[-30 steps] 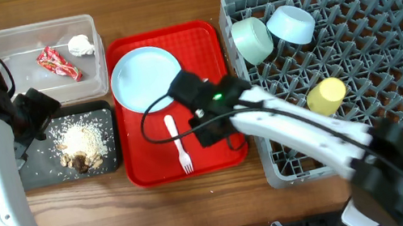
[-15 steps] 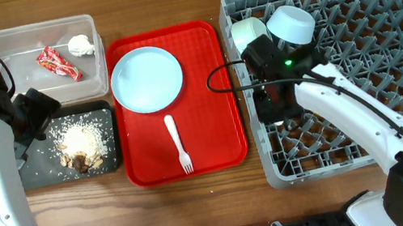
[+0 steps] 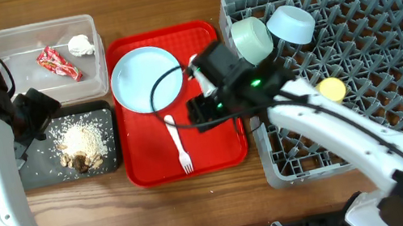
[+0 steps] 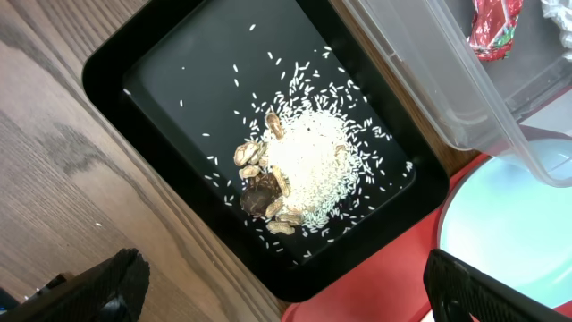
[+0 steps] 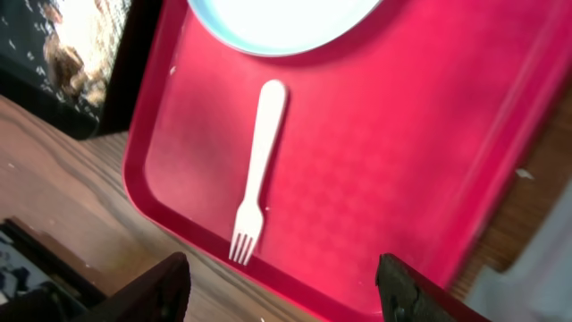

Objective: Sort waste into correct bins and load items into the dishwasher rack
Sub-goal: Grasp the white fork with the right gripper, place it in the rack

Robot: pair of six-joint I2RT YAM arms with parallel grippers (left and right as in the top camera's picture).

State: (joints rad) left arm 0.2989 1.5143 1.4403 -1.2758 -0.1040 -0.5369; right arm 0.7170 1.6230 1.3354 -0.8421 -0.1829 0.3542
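Observation:
The clear container (image 3: 31, 33) holds the red wrapper (image 3: 59, 63) and white tissue (image 3: 80, 44). The black tray (image 3: 110, 157) holds rice and brown bits (image 3: 79, 142). The pale blue plate (image 3: 138, 78) and white fork (image 3: 178, 141) lie on the red serving tray (image 3: 219, 147). Two bowls (image 3: 251, 39) (image 3: 291, 24) and the yellow cup (image 3: 333, 88) sit in the grey rack (image 3: 369, 35). My right gripper (image 3: 202, 115) is open and empty over the red tray, right of the fork (image 5: 257, 170). My left gripper (image 3: 40, 122) is open and empty at the black tray's (image 4: 116, 72) left edge. The spoon is not in view.
In the left wrist view the clear container's corner (image 4: 429, 80) overlaps the plate's edge. Bare wooden table (image 3: 198, 187) runs along the front. A few rice grains lie on the table left of the black tray.
My right arm swung from the red tray over to the rack's left side and has come back over the red tray beside the fork. The left arm has not moved.

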